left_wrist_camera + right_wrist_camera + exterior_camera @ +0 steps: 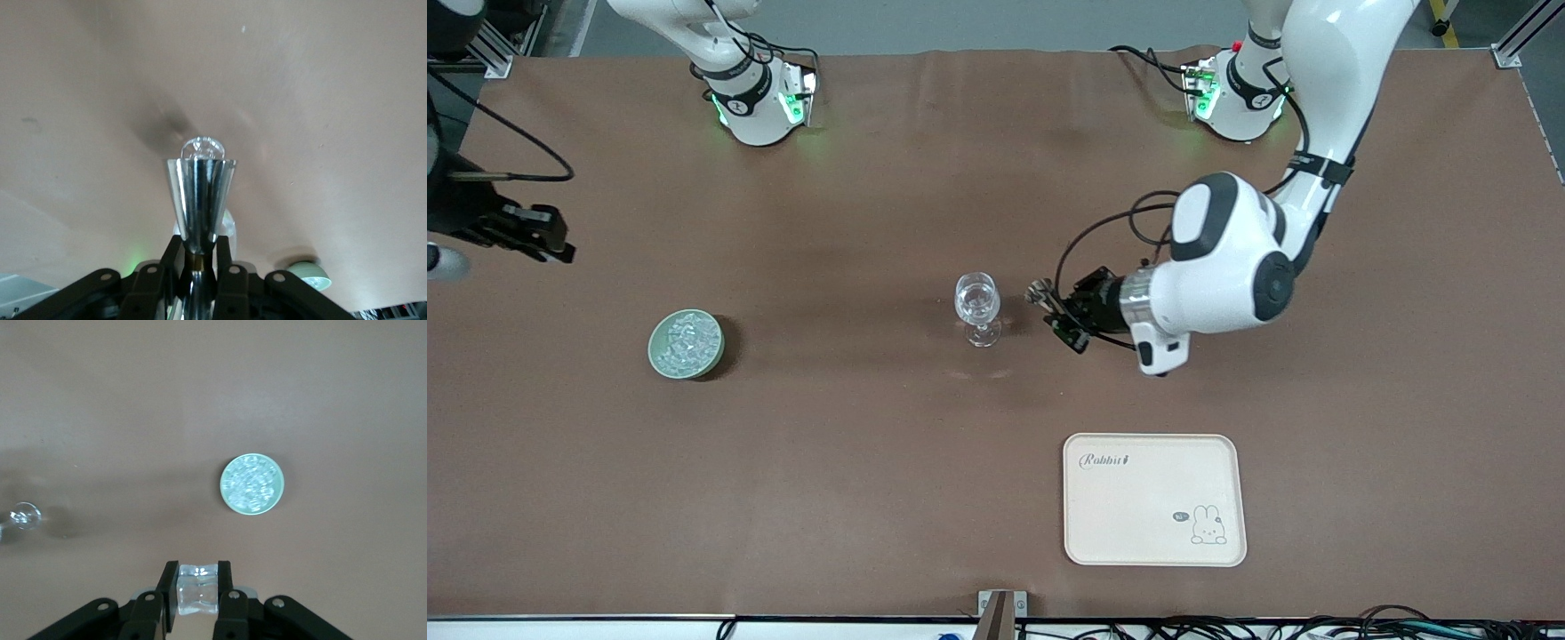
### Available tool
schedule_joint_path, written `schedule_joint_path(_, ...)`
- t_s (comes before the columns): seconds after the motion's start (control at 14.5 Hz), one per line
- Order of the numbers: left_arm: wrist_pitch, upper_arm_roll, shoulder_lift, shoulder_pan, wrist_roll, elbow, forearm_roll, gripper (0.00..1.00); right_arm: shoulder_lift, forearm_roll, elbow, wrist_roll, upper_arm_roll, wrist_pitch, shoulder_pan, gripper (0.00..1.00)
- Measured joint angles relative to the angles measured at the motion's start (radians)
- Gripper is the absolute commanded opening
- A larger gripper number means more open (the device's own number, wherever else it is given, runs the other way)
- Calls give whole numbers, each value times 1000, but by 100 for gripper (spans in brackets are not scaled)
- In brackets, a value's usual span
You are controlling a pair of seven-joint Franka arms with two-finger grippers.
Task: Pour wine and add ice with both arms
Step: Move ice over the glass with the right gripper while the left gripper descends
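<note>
Two grips are holding at once, so the work is sitting, by my judgement, between pouring and icing, with the glass (977, 308) as landmark: nearer the camera than it, the tray (1154, 499) is lying bare, and beside it the left gripper (1060, 313) is pinching a metal cup (199, 200) tilted toward it from the low-reaching left arm's side. Toward the right arm's end from the glass, the bowl (686, 343) is holding ice (252, 482), while the right gripper (197, 589), hanging high there, is squeezing one cube (198, 589). Next that cube needs carrying over the glass's mouth and letting go.
</note>
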Motion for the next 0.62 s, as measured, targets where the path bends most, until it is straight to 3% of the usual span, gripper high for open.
schedule_joint_path(0.34, -174, 264, 14, 2, 235, -8, -220, 0, 6, 1, -3, 330, 179, 19, 8, 0)
schedule_joint_path(0.62, -200, 293, 81, 57, 260, 32, -318, 0, 73, -4, -20, 615, 282, 128, 44, 0)
